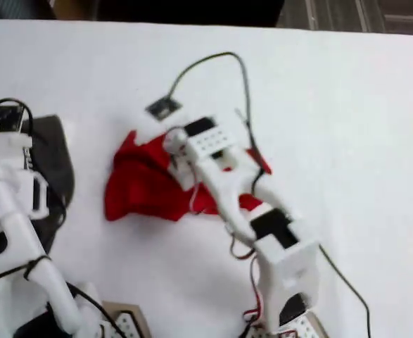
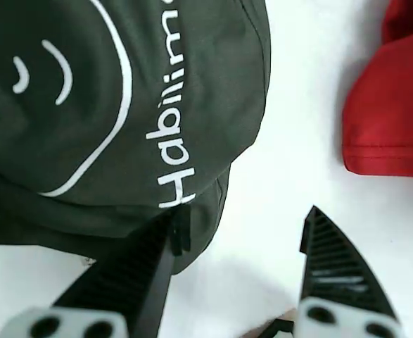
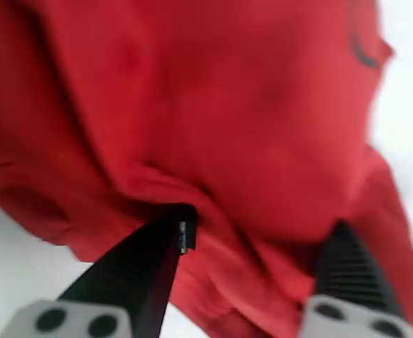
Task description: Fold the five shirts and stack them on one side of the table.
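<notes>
A crumpled red shirt (image 1: 144, 186) lies in the middle of the white table (image 1: 347, 105). My right gripper (image 3: 262, 220) hovers close over it, open, with bunched red cloth (image 3: 248, 141) under and between its black fingers (image 3: 146, 260). In the high view that arm (image 1: 224, 179) covers the red shirt's right part. A dark shirt with white print (image 2: 107, 105) lies at the table's left edge (image 1: 55, 158). My left gripper (image 2: 247, 215) is open over that shirt's rim, one finger (image 2: 150, 260) above the dark cloth and the other above bare table. The red shirt's hem (image 2: 389, 134) sits beyond it.
The small dark square part (image 1: 164, 107) on a black cable (image 1: 220, 58) is my right arm's wrist camera. The cable runs down along the right arm. Bare table stretches to the right and at the back.
</notes>
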Available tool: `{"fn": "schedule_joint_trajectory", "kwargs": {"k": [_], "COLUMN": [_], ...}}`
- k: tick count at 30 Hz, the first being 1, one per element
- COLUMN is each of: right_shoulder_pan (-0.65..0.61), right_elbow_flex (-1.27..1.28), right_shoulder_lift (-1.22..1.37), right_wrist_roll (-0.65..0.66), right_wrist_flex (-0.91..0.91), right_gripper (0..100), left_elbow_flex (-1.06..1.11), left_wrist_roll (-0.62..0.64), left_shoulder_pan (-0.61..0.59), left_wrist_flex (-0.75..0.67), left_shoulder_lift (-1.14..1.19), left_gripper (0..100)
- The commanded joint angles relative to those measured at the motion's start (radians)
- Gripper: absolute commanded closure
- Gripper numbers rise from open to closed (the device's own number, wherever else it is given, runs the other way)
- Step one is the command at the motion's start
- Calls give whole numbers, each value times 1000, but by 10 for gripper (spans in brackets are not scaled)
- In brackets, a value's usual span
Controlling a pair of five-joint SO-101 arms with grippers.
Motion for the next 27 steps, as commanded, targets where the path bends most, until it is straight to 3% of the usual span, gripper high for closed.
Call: {"fn": "schedule_joint_trajectory", "kwargs": {"k": [1, 10, 19, 27], "right_shoulder_pan": [133, 441, 456, 456], "right_elbow_flex": [-51, -143, -144, -146], "right_shoulder_lift": [-18, -249, -364, -429], "right_wrist_roll": [-3, 0, -2, -2], "right_wrist_flex": [7, 193, 265, 294], "right_gripper": [969, 978, 972, 739], "left_elbow_flex": [-4, -2, 117, 252], "left_wrist_roll": [-12, -12, -6, -3], "left_shoulder_pan": [40, 187, 582, 796], "left_wrist_flex": [-15, -15, -160, -321], "left_shoulder_lift": [-34, -34, -34, -35], "left_gripper": [731, 731, 729, 728]}}
